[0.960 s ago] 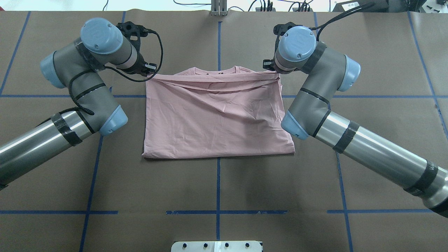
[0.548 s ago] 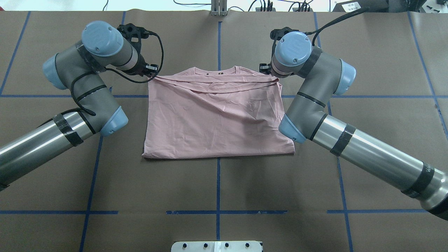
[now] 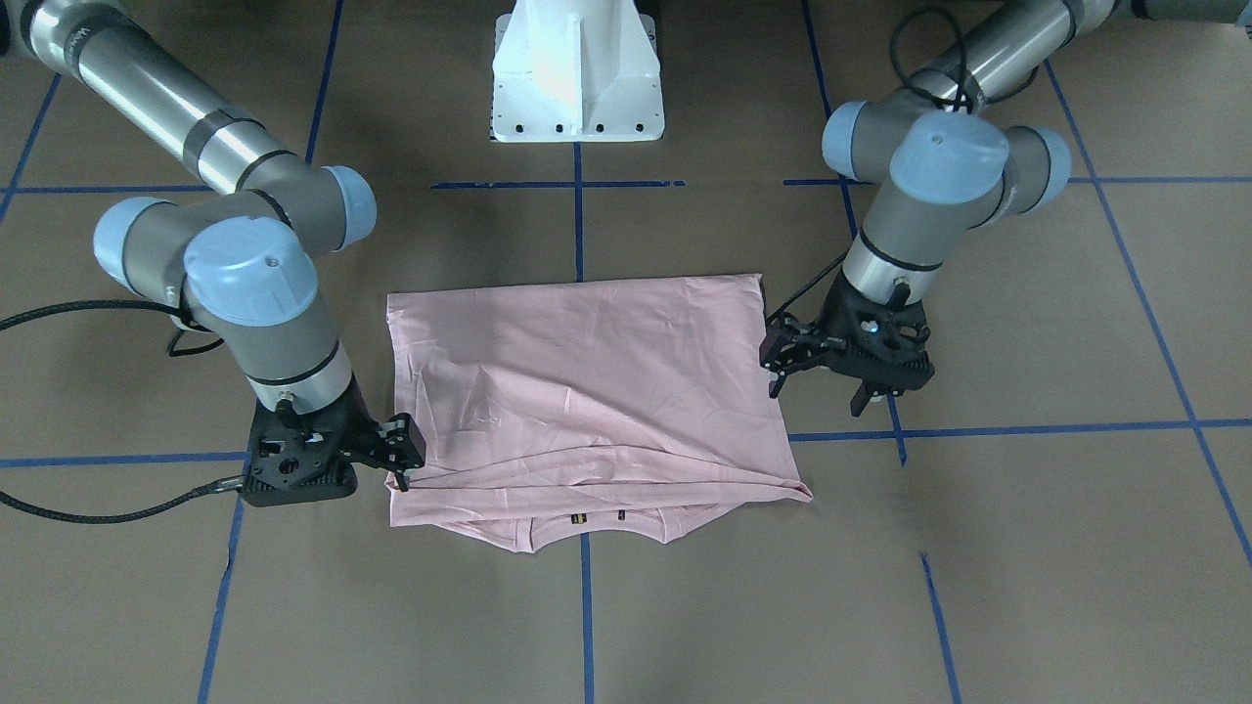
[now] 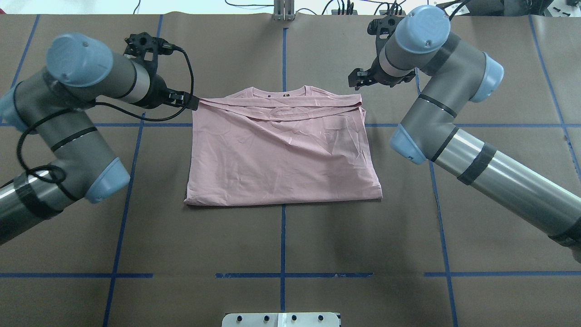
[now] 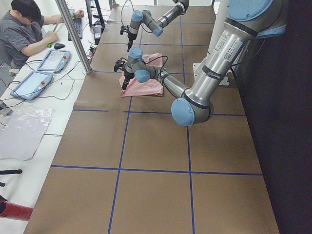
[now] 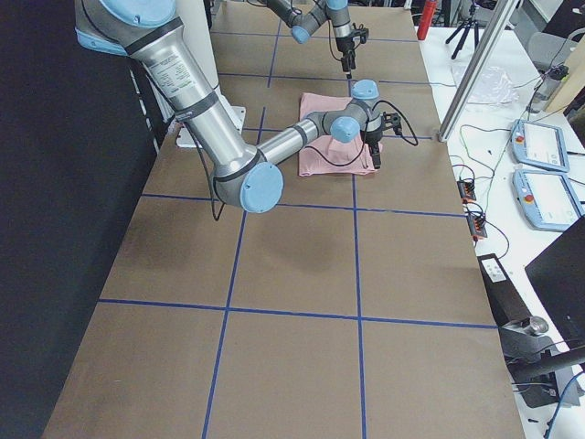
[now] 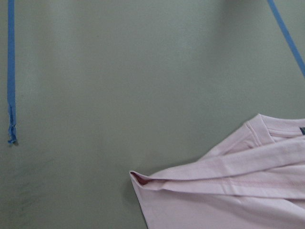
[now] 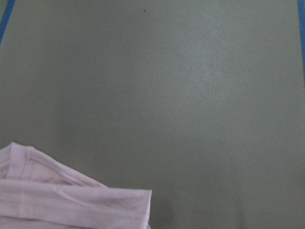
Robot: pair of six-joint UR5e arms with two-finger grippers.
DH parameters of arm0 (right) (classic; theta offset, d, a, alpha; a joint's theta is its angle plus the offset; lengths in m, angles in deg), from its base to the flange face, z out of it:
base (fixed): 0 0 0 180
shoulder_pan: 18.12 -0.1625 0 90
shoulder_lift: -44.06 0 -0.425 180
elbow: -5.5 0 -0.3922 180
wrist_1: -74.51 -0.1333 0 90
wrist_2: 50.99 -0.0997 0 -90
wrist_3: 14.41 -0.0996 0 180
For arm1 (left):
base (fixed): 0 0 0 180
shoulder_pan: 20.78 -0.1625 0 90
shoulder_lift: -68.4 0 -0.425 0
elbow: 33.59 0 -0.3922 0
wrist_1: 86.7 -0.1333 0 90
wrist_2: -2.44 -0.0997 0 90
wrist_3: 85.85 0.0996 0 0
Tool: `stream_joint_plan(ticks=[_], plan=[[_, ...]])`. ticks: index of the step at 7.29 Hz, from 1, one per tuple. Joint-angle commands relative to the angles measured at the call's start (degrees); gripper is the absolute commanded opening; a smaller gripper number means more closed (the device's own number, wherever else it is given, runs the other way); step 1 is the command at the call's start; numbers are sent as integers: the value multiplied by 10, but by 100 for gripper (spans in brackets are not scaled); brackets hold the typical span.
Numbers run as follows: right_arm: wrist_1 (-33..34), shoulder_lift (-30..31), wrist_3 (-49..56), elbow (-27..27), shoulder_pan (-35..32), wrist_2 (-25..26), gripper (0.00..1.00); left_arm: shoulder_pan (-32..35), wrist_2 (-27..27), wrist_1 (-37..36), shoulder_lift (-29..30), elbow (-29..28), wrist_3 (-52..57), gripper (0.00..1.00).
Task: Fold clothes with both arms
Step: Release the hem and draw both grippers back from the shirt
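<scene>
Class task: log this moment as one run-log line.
T-shirt: hem folded up to collar, flat on table | left pincer: open, holding nothing, beside shirt | right pincer: open, holding nothing

Brown paper-covered table (image 4: pixel 204 236), blue tape grid (image 4: pixel 283 236), white pedestal base (image 3: pixel 577 73) top centre, operator (image 5: pixel 27 34) (grey shirt) upper left

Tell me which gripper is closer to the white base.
Left. The left gripper hangs forward-left of the white base, beside the T-shirt; the right gripper is forward-right, farther out by its far corner.
</scene>
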Motion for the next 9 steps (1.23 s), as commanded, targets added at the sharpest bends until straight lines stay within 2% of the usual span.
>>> stream_joint_plan(ticks=[1, 2, 3, 4, 6, 9], plan=[[3, 35, 12, 52, -9, -19, 100, -54, -3, 3, -99, 118, -85, 100], [3, 35, 10, 52, -8, -17, 100, -94, -42, 4, -114, 122, -146, 82], [3, 36, 10, 51, -8, -17, 100, -133, -67, 4, -120, 114, -214, 55], [1, 36, 10, 48, -8, -15, 100, -146, -70, 3, -120, 113, -223, 50], [1, 36, 9, 47, -8, -15, 100, -170, -91, 4, -113, 83, -222, 50], [1, 36, 9, 47, -8, -14, 100, -188, -93, 4, -112, 80, -223, 50]])
